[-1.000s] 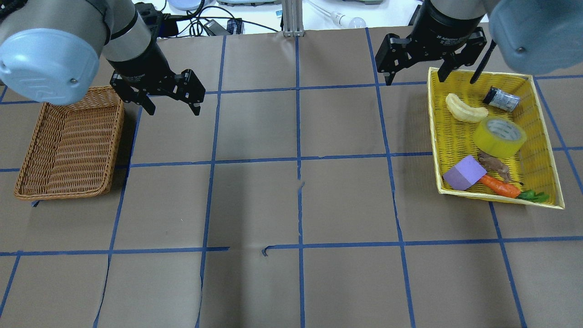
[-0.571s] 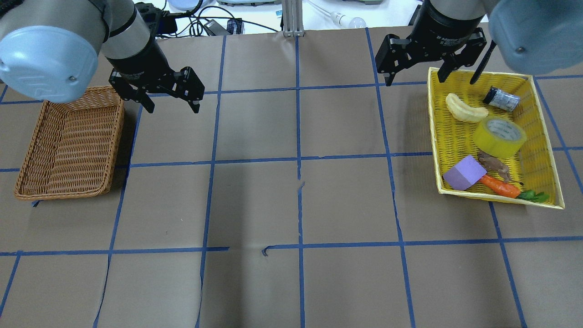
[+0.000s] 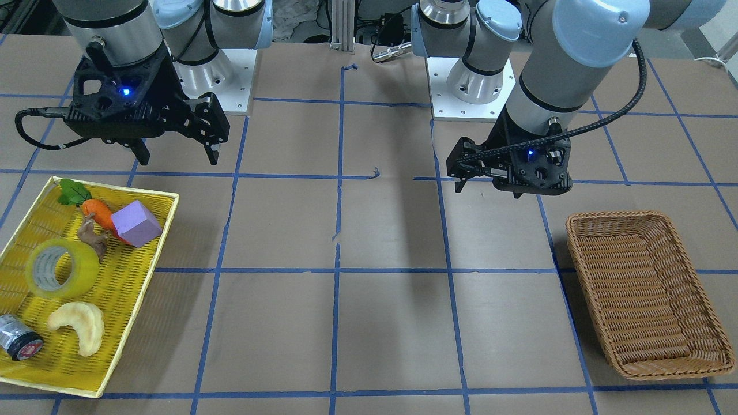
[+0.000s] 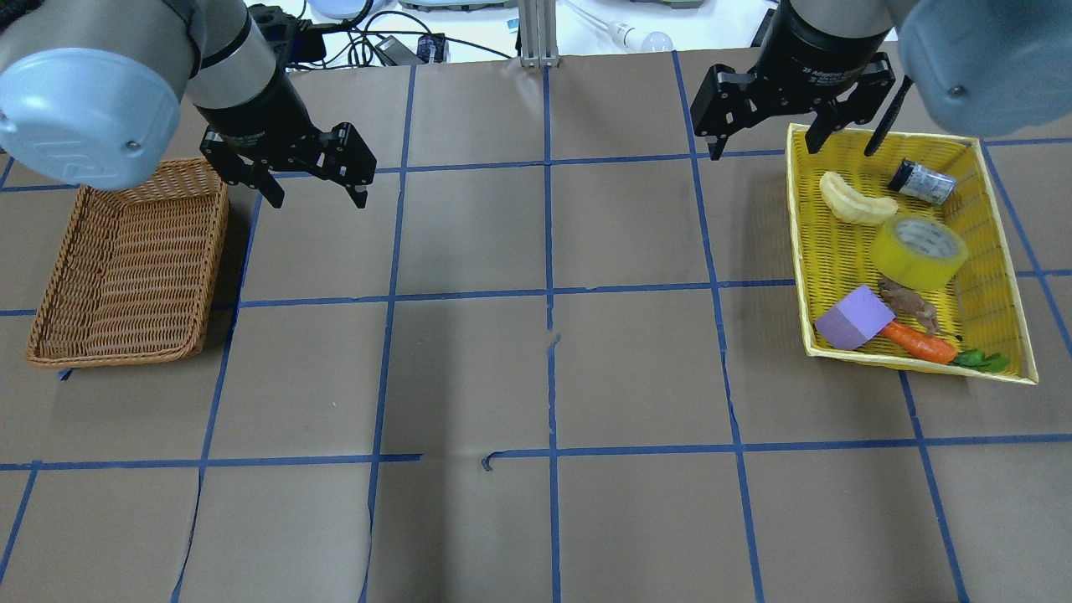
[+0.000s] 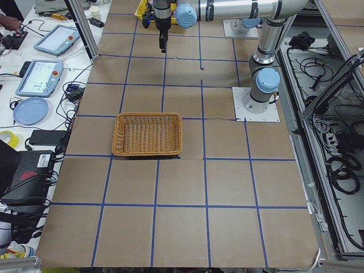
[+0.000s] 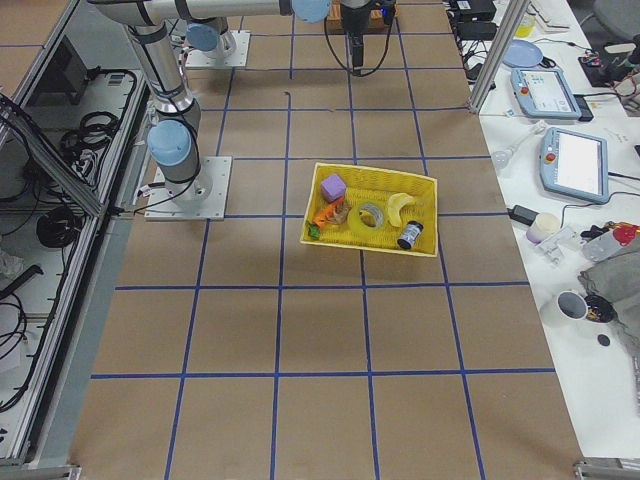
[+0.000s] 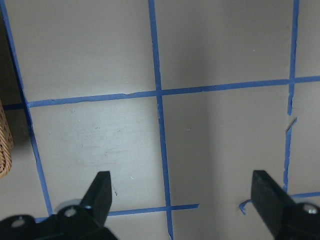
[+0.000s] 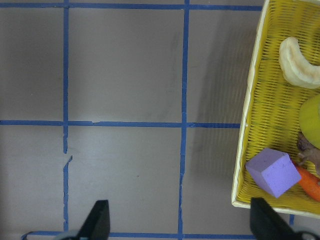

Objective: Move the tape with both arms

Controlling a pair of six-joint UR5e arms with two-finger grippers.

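Brown tabletop [image 4: 469, 368] bare beneath the left tool [image 4: 319, 199], spread wide, gripping nothing; drifted only a shade over the last second, wicker basket [image 4: 126, 268] close at its side; hardly a stir at the right tool [image 4: 764, 149], likewise spread and empty, hanging high with the yellow tray [image 4: 1001, 251] edge beside it; deeper in that tray, the tape [image 4: 917, 251], untouched, apart from both tools; no real reach yet; pickup and hand-over probably all still ahead.

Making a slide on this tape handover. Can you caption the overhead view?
Open left gripper hovers by the wicker basket; open right gripper hovers at the yellow tray that holds the tape.
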